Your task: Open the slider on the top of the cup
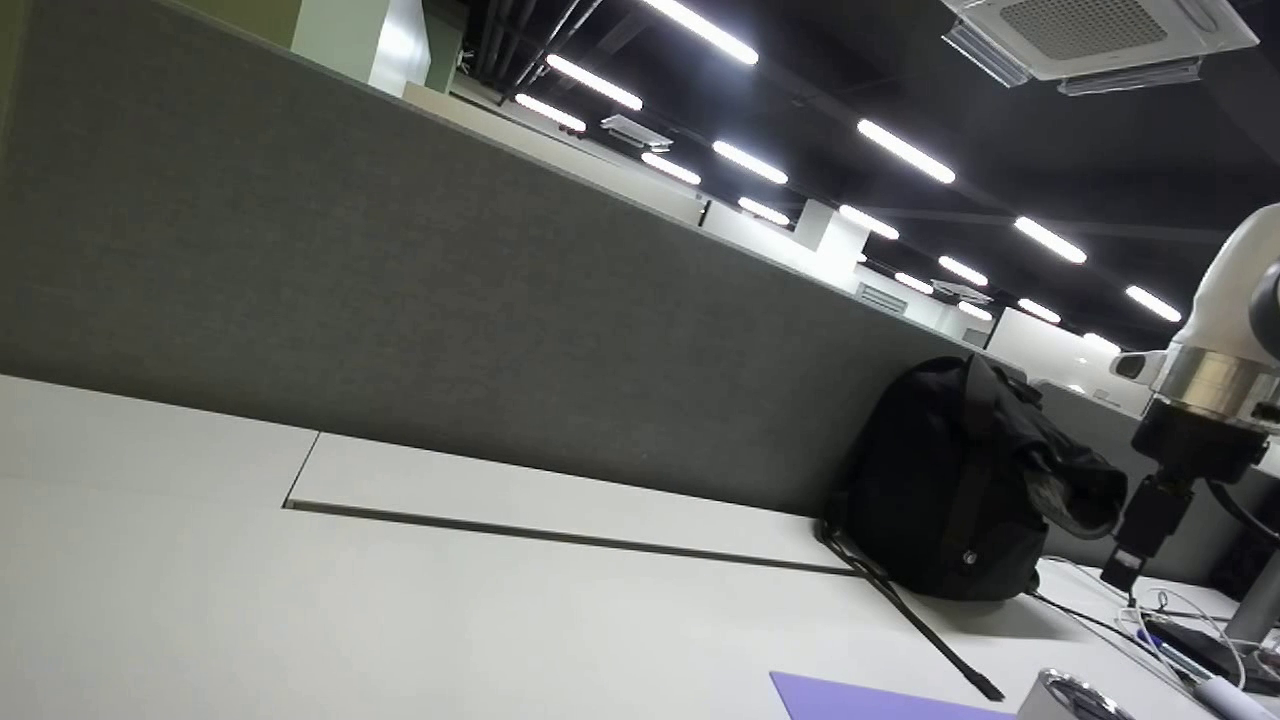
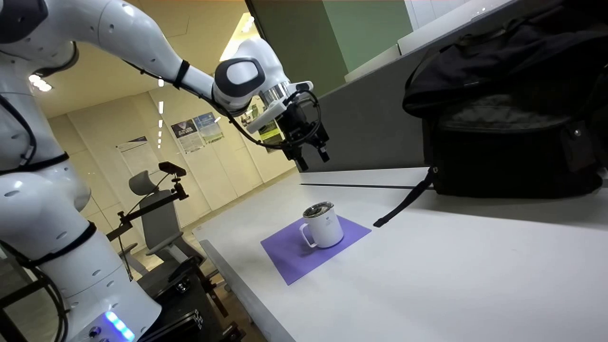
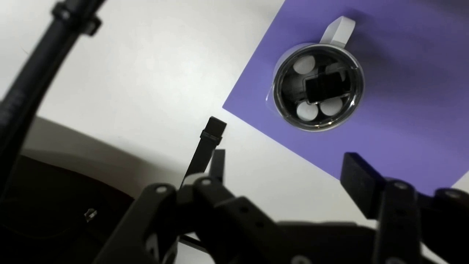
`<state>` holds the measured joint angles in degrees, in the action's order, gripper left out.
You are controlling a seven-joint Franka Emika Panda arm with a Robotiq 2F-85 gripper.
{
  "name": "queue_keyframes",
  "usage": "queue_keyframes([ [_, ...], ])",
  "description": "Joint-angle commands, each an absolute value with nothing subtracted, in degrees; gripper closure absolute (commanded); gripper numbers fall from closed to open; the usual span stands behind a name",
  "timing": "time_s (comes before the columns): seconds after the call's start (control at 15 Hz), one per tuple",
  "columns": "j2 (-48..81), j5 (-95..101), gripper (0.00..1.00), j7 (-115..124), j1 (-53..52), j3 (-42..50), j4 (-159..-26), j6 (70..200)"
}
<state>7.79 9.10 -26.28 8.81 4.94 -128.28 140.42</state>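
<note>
Wrist view shows the tool (image 3: 284,159) spread wide, nothing between its fingers (image 3: 361,179), and off to the side of the white cup (image 3: 318,82) rather than over it. So I'd call this the approach, with the slider (image 3: 327,87) untouched. That slider looks like the blocky black rectangle set in the round, see-through, shiny lid (image 3: 293,88); pale round spots (image 3: 304,65) around it, no clue what. Squarish flat handle (image 3: 339,32) on one side. Next move imo: get above the lid, bring the fingers together, then nudge the slider's edge sideways. Which way it opens, or whether it's shut now, I can't tell.

Now in an exterior view, the cup stands upright on a thin purple sheet (image 2: 297,263) laid on the smooth white tabletop (image 2: 427,270), with the tool up high, well apart from it. Cup looks like coated metal to me, probably slick, so a hard shove could skid it.

Then in an exterior view, the grey partition (image 1: 500,300) looks like woven fabric, and a soft black backpack (image 1: 930,490) slumps by it, flat strap (image 1: 930,634) trailing toward the sheet. Only the cup's top makes it in.
</note>
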Motion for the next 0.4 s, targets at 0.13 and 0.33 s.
queue_keyframes([
  [0.13,7.7,9.3,0.00,-26.9,8.7,5.2,-128.2,140.2],
  [0.33,7.6,9.7,0.00,-27.1,8.6,5.3,-128.2,139.8],
])
